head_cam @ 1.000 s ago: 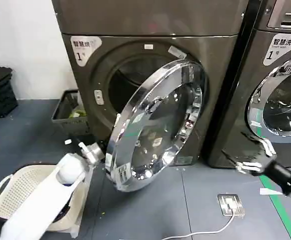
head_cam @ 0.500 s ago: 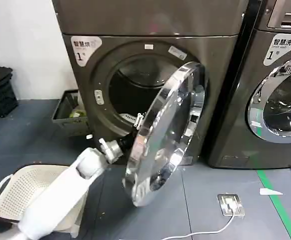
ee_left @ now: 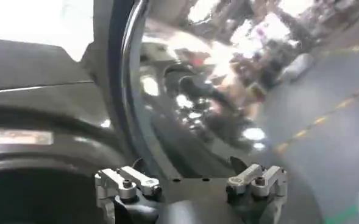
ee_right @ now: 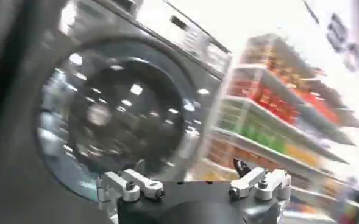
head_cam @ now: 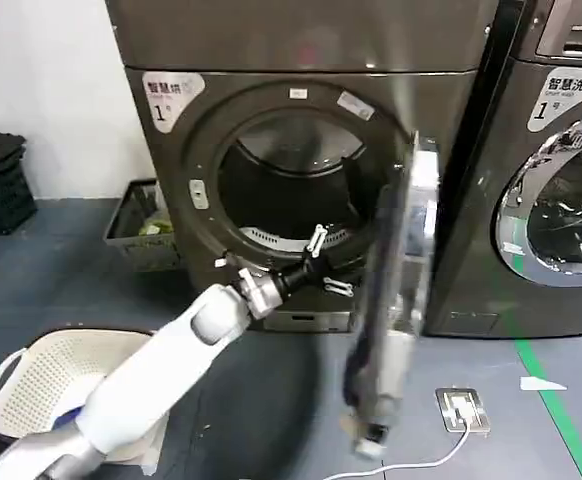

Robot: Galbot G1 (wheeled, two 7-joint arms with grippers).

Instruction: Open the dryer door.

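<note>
Room: grey floor in front of two dark front-loading machines, a white wall off to the left, a pale laundry basket [head_cam: 31, 385] on the floor at the near left.
Left arm: the white arm reaches up from the near left toward the drum mouth; the left gripper [head_cam: 323, 262] sits at the lower rim of the opening, just beside the inner face of the door.
Left gripper state: fingers spread apart, pinching nothing — the left wrist view shows both fingertips [ee_left: 127, 182] apart with the door's chrome rim curving close ahead.
Dryer: the dryer [head_cam: 301, 150] stands centre, its round opening bare and the drum dark inside.
Dryer door: the dryer door [head_cam: 396, 290] hangs on its right-hand hinge, swung out to edge-on as seen from the head view — well clear of the opening.
Door's heading: its inner face turns left toward the gripper, its long axis runs roughly top to bottom, the free edge nearest the robot.
Handling: by my judgement a stiff, fairly heavy disc of glass and polished chrome — slippery on the flat, so the rim's free edge is the place to push or hook.
Right gripper: the right gripper [ee_right: 191, 185] is open too, facing the neighbouring machine's door.
</note>
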